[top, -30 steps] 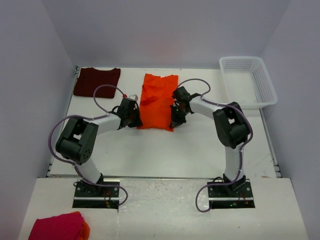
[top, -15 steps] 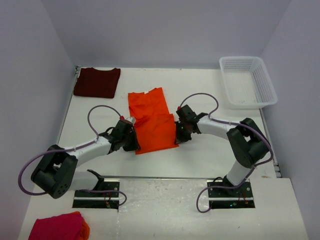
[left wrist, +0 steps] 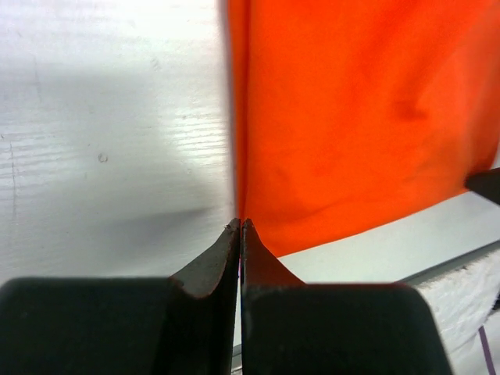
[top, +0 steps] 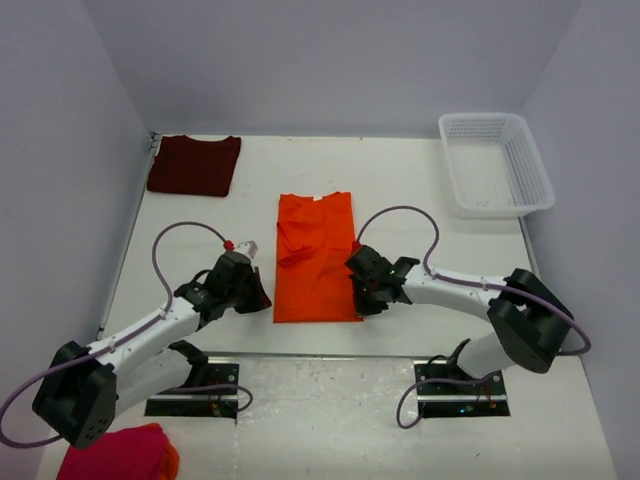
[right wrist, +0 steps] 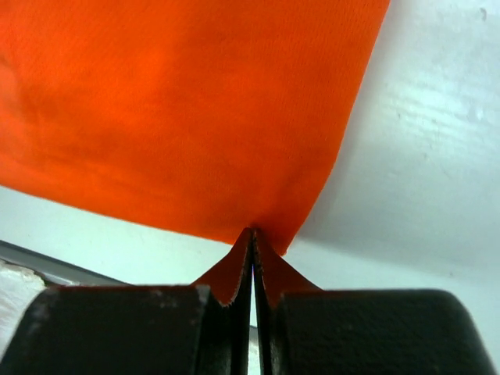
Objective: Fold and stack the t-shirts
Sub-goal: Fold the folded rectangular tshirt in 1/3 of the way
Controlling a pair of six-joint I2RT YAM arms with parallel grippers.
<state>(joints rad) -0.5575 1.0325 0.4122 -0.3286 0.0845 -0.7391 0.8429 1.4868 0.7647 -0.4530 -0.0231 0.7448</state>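
the white table fills most of the scene. the orange t-shirt lies flat in the middle of it as a long narrow strip, collar at the far end, hem close to the near edge. its sides look folded in, with some cloth rumpled just below the collar. the white basket sits at the far right corner. the maroon t-shirt lies in the far left corner, well apart from the orange one, and to my eye it is already a flat folded rectangle. a pink-red bundle sits off the table by the left base.

so i'd say roughly halfway: the orange shirt wants folding across its length, then stacking with the maroon one.

both arms reach low and inward. the left arm stretches to the hem's left corner, the right arm to its right corner. the left gripper has its jaws pressed together on the edge of the orange cloth. the right gripper is likewise pinched tight on the hem corner.
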